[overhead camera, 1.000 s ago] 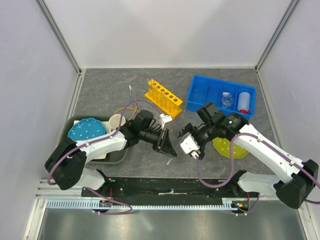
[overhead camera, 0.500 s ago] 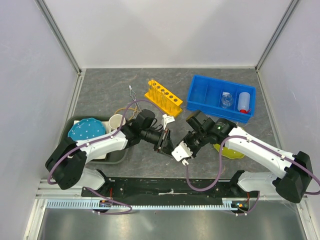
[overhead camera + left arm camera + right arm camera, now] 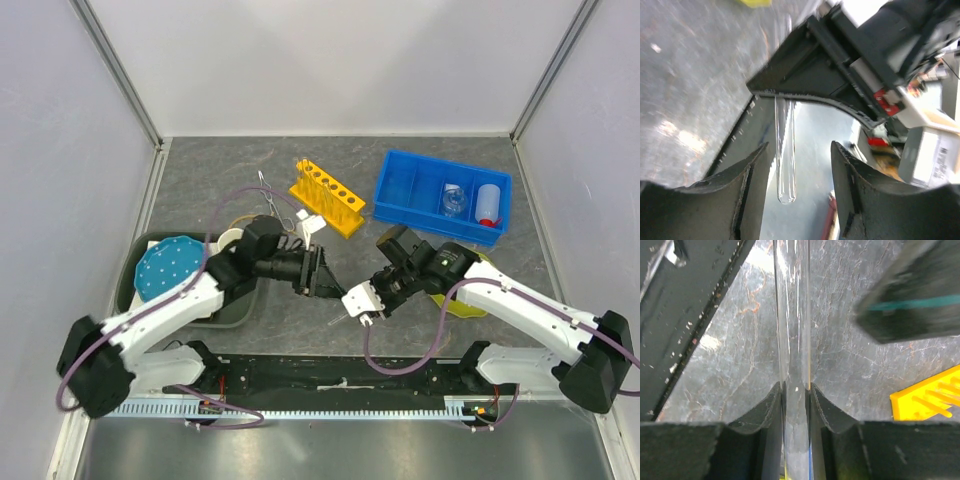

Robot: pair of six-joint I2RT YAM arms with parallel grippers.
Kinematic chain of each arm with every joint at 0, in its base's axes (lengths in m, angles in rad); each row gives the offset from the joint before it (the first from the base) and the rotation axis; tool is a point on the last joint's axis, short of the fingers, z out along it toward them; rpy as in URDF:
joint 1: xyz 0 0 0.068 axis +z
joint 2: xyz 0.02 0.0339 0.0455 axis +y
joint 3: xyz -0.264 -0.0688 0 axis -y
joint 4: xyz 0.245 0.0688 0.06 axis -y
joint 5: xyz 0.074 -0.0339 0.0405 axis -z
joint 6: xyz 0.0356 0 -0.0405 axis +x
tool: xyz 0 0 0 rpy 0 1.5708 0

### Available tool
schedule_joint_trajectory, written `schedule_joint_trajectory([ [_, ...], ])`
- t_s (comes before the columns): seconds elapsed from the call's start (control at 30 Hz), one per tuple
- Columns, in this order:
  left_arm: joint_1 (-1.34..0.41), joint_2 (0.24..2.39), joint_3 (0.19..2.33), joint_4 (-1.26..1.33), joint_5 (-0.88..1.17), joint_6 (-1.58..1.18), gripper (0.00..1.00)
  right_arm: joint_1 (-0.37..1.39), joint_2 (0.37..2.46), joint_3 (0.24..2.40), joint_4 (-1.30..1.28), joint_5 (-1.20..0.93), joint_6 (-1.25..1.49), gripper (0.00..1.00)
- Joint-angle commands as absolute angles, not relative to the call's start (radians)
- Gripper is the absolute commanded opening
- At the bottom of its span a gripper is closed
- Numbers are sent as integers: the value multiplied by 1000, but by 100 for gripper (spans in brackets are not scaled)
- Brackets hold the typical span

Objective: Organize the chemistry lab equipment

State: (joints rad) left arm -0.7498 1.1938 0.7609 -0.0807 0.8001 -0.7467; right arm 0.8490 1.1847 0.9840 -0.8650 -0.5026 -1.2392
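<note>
A clear tube (image 3: pixel 792 330) hangs over the near table, pinched by the right gripper (image 3: pixel 795 388) beyond the left gripper's (image 3: pixel 797 150) spread fingers, so with bottle (image 3: pixel 488 200) and flask (image 3: pixel 455 199) in the blue bin (image 3: pixel 400 185), it, the rack (image 3: pixel 327 197) and the tongs (image 3: pixel 268 190) seem left to sort.

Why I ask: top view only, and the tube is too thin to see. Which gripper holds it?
Observer: The right gripper; its wrist view shows both fingers pinched on the tube.
Operator: Is the left clamped on it too?
Observer: No. The left gripper is open; a clear gap shows between the tube and one finger.
Operator: Which end faces the left arm?
Observer: The rounded closed end, lying outside the left jaws.
</note>
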Motion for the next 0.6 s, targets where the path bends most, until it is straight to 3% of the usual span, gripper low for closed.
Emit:
schedule_joint_trajectory([
  [0.0, -736, 999, 772, -123, 571, -643, 59, 836, 1138, 966, -775, -598, -1025, 20],
  [0.1, -736, 834, 709, -65, 410, -618, 67, 776, 1131, 965, -724, -699, -895, 20],
  [0.23, -735, 646, 540, 164, 275, -689, 86, 665, 1126, 948, -618, -879, -694, 20],
  [0.37, -736, 578, 385, 345, 227, -775, 88, 594, 1127, 911, -474, -985, -528, 20],
  [0.57, -749, 699, 396, 466, 236, -807, 90, 557, 1132, 841, -335, -1015, -384, 20],
])
